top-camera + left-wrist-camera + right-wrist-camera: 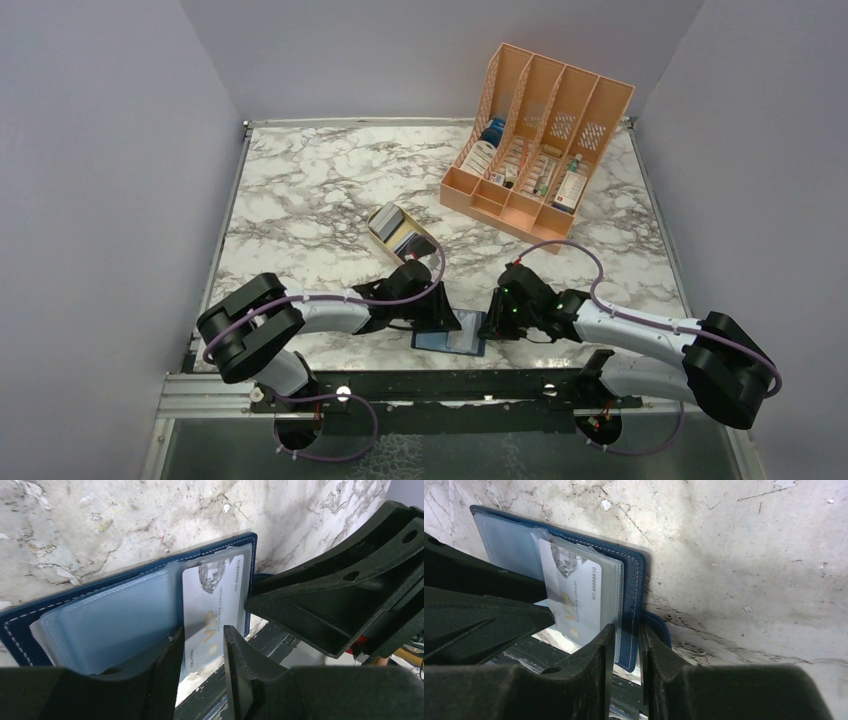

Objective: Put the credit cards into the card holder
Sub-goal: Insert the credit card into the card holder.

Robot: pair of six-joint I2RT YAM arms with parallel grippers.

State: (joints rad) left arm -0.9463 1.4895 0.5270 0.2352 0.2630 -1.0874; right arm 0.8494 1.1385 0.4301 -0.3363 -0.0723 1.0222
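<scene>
The navy card holder (450, 340) lies open at the table's near edge, its clear sleeves (110, 615) facing up. A pale credit card (212, 595) with gold lettering sits partly inside the right sleeve, its near end sticking out. My left gripper (204, 630) hovers over that near end with its fingers apart; the card shows flat beneath the gap and is not pinched. My right gripper (626, 627) stands over the holder's right border (631, 580) with its jaws narrowly apart, beside the strap tab (659, 625). The same card (574, 600) shows left of the right gripper's fingers.
A gold tin (400, 232) with greyish cards in it stands just behind the left gripper (437, 312). A peach slotted rack (535, 140) with small items is at the back right. The metal rail (400, 385) runs just below the holder. The right gripper (492, 322) crowds the holder's right side.
</scene>
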